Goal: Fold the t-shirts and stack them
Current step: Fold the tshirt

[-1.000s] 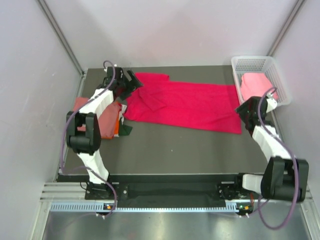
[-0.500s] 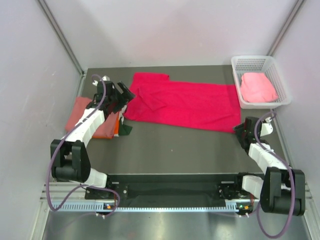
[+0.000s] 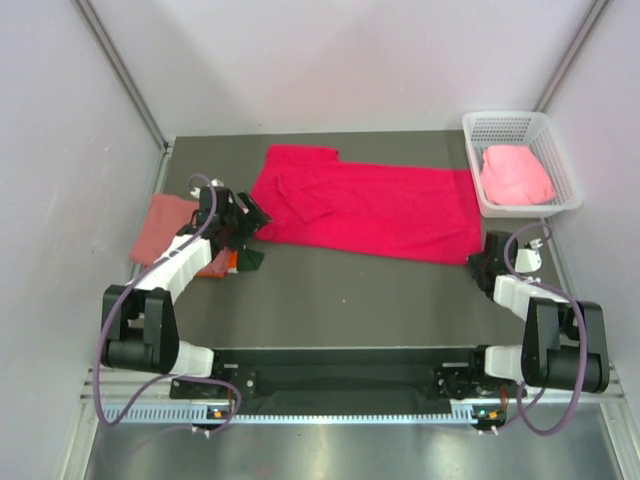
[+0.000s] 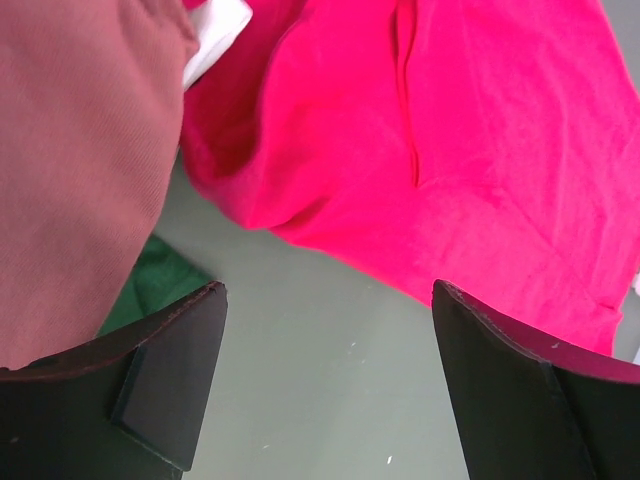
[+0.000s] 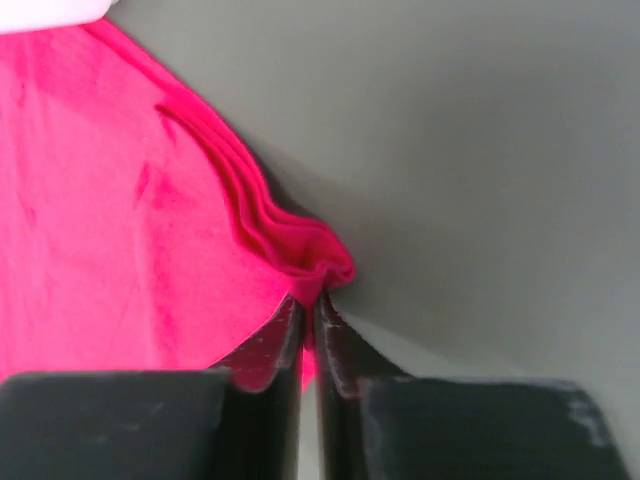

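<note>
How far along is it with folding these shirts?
Roughly midway. Done: a salmon t-shirt lies folded at the left. In hand: the crimson t-shirt is spread across the table, partly folded, the right gripper pinching its near corner, the left gripper open near its other end. Left: finishing and stacking it, then the light pink t-shirt bunched in the basket.

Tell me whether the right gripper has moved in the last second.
Yes. The right gripper has drawn back toward the near edge, away from the white basket, pinching the crimson t-shirt.

Top view overlooks the tabletop [image 3: 350,290] from behind. Wrist views look closely past left claw [image 4: 328,290] and right claw [image 5: 308,312]. All share the crimson tee [image 3: 365,205] ahead.
</note>
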`<state>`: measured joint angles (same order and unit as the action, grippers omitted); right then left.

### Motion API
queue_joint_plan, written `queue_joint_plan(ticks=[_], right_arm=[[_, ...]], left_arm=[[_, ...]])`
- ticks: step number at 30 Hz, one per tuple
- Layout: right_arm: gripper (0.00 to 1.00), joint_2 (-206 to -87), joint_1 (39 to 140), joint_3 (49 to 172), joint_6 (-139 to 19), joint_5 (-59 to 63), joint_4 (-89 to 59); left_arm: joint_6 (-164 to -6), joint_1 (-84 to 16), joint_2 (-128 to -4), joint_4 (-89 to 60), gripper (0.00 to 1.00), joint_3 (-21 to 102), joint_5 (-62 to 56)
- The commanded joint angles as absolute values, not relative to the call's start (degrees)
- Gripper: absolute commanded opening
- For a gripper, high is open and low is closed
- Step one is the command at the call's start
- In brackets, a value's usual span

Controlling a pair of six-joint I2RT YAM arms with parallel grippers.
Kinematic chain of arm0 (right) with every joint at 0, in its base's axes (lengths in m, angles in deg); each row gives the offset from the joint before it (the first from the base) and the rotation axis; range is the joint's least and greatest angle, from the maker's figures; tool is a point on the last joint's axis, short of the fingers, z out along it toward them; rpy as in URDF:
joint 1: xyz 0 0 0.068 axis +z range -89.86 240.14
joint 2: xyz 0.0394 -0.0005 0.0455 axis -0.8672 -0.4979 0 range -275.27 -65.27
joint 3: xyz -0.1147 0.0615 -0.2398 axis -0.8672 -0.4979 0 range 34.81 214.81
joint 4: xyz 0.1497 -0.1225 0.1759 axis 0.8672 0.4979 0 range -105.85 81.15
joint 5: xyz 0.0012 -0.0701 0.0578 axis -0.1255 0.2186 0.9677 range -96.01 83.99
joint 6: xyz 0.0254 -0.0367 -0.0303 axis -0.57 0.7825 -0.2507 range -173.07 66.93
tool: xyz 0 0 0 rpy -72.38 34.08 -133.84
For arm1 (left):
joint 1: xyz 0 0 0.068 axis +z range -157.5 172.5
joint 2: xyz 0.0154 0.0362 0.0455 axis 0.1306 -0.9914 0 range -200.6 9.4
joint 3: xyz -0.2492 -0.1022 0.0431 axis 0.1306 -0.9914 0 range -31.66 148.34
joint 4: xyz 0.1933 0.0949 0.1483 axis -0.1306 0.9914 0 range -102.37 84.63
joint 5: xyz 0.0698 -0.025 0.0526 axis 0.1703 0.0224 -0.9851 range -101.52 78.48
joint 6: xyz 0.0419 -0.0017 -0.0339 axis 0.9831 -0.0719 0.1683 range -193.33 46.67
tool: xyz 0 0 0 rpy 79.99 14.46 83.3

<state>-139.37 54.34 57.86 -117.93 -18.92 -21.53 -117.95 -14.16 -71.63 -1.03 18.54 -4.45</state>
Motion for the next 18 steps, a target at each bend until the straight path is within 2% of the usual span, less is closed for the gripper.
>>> queue_joint_plan(ticks=[1, 6, 11, 18], right_arm=[[0.0, -137.8, 53.6, 58.9, -118.6, -22.8, -19.6], [0.0, -132.3, 52.7, 56.4, -116.5, -25.3, -19.2], [0.0, -132.5, 52.7, 55.6, -115.6, -25.0, -20.2], [0.0, -131.6, 52.5, 55.5, -114.2, -23.4, -21.7]], left_arm=[[-116.4, -15.1, -68.7, -5.2, 0.87, 17.2, -4.1], [-113.4, -18.9, -68.7, -4.5, 0.87, 17.4, -7.4], [-111.9, -21.3, -69.6, -5.2, 0.88, 17.6, -13.2], [-112.8, -21.5, -75.8, -6.6, 0.88, 18.7, -14.3]])
